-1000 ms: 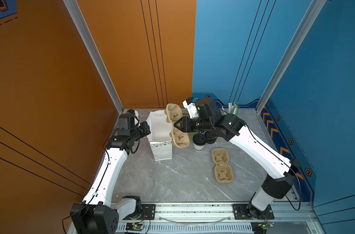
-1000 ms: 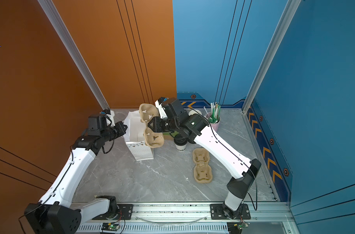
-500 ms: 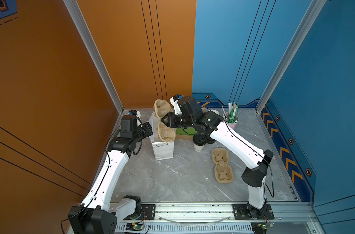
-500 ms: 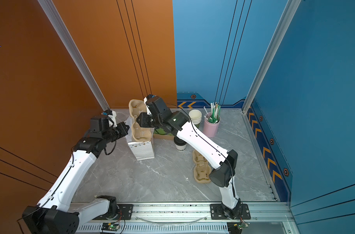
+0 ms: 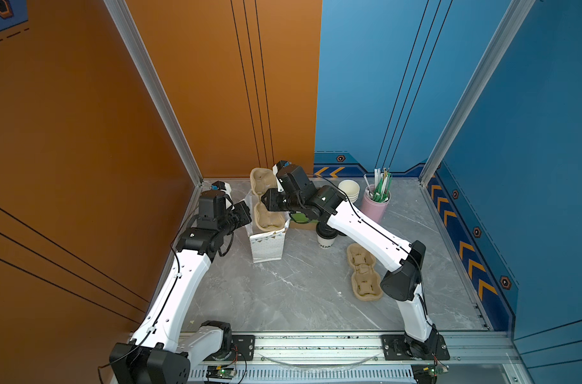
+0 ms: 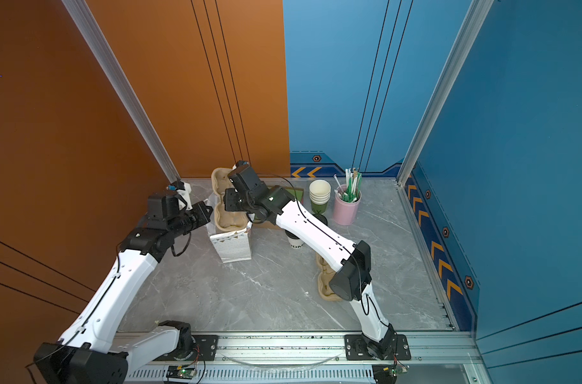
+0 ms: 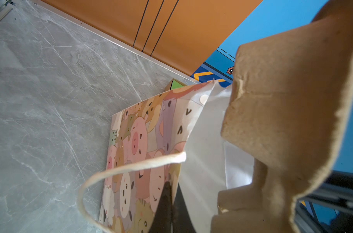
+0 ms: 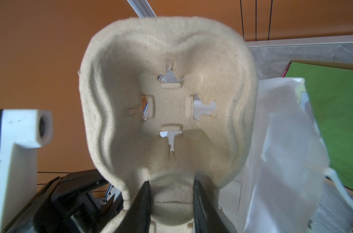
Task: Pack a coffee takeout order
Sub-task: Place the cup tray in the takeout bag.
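The cup (image 5: 326,240) is seen standing upright on the bench (image 5: 283,292), near the bag (image 5: 266,247) and partly hidden beneath the right arm. Its long axis is vertical, its mouth is turned upward, and its dark lettering is turned toward the front rail. A dark lid (image 5: 323,229) appears to be seated on it, though part of the rim is hidden by the arm.

The cup is judged to be light, thin-walled and easily crushed, so it is best taken around the wall below the lid, with gentle pressure. The lid is judged stiffer and more slippery. The napkin (image 8: 333,121) is laid flat just beyond the bag; being soft and limp, it is best pinched at an edge.

None of these is held. The right tool (image 8: 171,182) is clamped on the narrow waist of a pulp carrier (image 5: 266,209), which is stood on end in the bag's mouth. The left tool (image 7: 168,188) is pressed together on the bag's rim.
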Robot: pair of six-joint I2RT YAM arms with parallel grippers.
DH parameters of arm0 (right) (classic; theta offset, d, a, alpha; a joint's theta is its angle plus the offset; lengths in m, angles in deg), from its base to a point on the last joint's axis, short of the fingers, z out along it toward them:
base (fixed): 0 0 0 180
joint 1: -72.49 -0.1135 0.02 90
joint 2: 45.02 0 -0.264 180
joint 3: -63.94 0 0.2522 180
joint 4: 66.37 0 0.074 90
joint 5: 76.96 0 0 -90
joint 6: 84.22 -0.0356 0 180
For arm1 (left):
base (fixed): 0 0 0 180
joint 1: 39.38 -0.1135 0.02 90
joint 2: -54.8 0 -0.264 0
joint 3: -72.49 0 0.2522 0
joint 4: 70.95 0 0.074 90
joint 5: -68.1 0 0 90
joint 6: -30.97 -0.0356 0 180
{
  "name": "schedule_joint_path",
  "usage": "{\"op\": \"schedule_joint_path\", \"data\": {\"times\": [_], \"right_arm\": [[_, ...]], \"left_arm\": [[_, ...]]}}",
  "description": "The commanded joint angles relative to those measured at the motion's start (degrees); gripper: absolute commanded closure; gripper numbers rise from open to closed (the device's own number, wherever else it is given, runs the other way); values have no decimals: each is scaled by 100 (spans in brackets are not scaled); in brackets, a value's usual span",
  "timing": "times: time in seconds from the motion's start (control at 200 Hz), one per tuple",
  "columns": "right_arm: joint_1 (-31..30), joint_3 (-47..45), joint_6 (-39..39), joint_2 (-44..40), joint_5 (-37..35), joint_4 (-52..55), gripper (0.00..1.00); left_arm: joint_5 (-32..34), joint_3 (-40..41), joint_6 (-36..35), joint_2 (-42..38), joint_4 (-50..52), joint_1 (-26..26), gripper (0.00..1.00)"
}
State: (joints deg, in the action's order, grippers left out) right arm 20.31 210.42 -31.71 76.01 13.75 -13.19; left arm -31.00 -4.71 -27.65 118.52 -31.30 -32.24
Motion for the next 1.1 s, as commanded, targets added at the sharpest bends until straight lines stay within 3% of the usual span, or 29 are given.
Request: {"op": "schedule_joint_path", "data": {"times": [0.0, 1.096], "right_arm": [[-70, 113, 196, 170, -338, 200, 67], [-546, -265, 515, -46, -1081, 879, 67]], "left_arm": [[74, 94, 48, -136, -190, 63, 100], [438, 403, 53, -404, -330, 259, 100]]}}
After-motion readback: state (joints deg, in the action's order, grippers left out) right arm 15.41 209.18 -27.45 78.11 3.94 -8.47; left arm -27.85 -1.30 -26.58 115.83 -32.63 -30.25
